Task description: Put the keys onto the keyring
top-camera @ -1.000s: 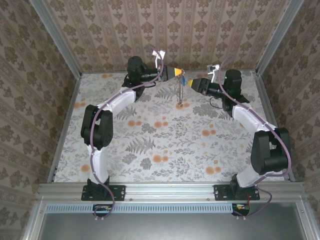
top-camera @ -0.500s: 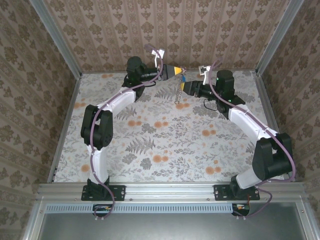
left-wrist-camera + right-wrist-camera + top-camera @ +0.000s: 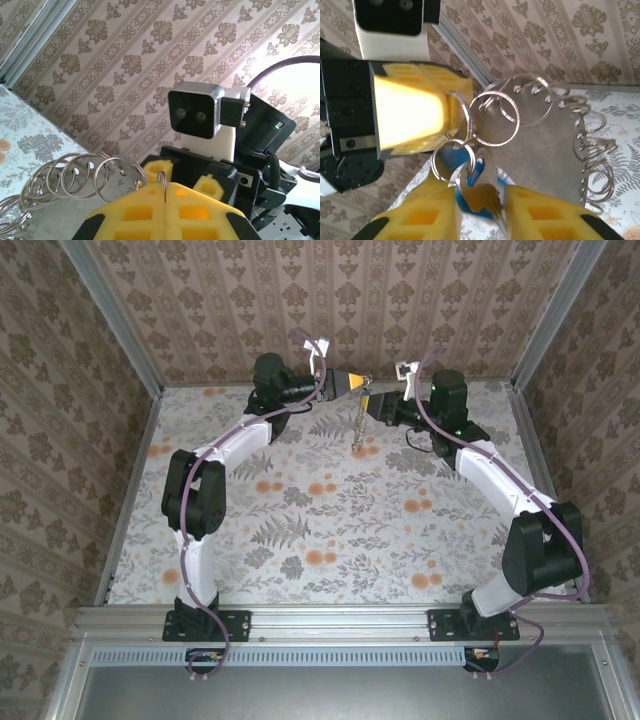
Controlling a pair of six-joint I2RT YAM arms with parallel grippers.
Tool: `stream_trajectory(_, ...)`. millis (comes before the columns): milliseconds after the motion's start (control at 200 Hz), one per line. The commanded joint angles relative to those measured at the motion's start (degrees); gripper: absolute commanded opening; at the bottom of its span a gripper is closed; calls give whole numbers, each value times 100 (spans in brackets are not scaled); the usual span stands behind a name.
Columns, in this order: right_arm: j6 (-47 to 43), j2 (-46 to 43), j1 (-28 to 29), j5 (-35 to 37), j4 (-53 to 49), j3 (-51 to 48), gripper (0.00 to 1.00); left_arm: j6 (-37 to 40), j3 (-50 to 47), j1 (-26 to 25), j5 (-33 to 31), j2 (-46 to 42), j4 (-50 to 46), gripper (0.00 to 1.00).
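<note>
While left gripper (image 3: pixel 165 196) pinches keyring (image 3: pixel 80 172) | right wrist view: right gripper (image 3: pixel 480 210) closes on blue key (image 3: pixel 472 181)

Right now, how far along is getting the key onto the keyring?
Done: left gripper clamps the keyring, its plate of rings dangling. In hand: right gripper closes on the blue key; the key's small ring meets the keyring. Remaining: threading it on; whether it has caught cannot be told.

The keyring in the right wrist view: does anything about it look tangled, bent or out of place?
Nothing stands out. The keyring hangs as a grey plate with separate rings along its edge from the left gripper, whose fingers are shut on one ring, and no ring looks bent. The right gripper is closing on the blue key just below it.
</note>
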Motion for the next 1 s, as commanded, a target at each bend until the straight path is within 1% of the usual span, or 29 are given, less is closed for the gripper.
stream_trajectory(0, -176, -15, 101, -203, -36, 5, 18, -66, -71, -22, -102, -385, 355, 0)
stream_trajectory(205, -153, -183, 212, -189, 92, -250, 0, -133, -173, -18, -233, -412, 536, 0)
stream_trajectory(385, 22, -154, 333, -143, 323, -336, 0, -262, -328, -31, -375, -429, 840, 0)
stream_trajectory(525, 352, -77, 387, -69, 729, -400, 0, -377, -523, -38, -515, -480, 1145, 0)
stream_trajectory(715, 1042, 101, 401, 2, 1614, -554, 0, -487, -782, -75, -687, -558, 1451, 0)
stream_trajectory(870, 1875, 336, 399, -34, 2827, -713, 0, -521, -947, -145, -792, -598, 1605, 0)
stream_trajectory(920, 2151, 455, 414, -95, 3202, -711, 0, -565, -993, -171, -819, -591, 1686, 0)
stream_trajectory(995, 2393, 674, 467, -338, 3434, -559, 0, -657, -1017, -198, -859, -544, 1821, 0)
